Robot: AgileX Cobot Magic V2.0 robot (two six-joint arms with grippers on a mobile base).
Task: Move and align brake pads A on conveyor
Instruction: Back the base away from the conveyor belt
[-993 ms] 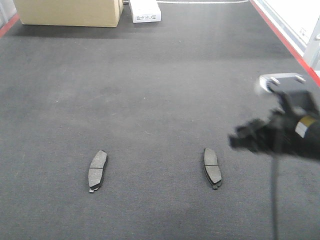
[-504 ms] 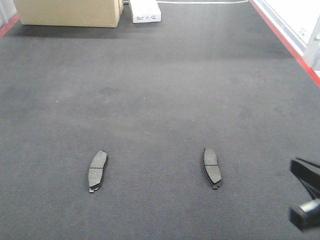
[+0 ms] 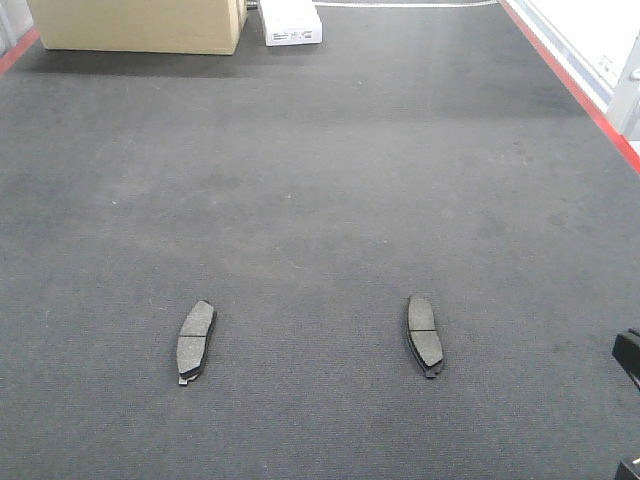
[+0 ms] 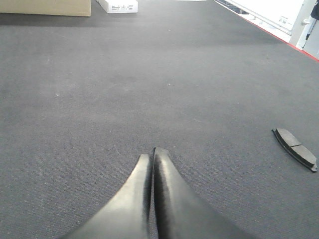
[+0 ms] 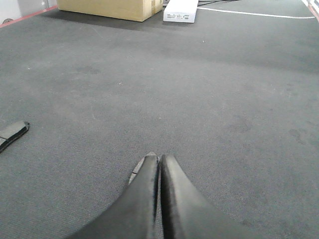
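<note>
right gripper [image 5: 158, 157] | withdrawn to front view's lower-right edge | nearly out

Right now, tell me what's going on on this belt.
Nothing is being handled at this moment. The left brake pad and the right brake pad lie apart on the conveyor, both lengthwise and roughly level with each other. The left gripper and the right gripper are both shut and empty, pointing over bare belt, and neither touches a pad. A cardboard box and a white box sit at the far end.
</note>
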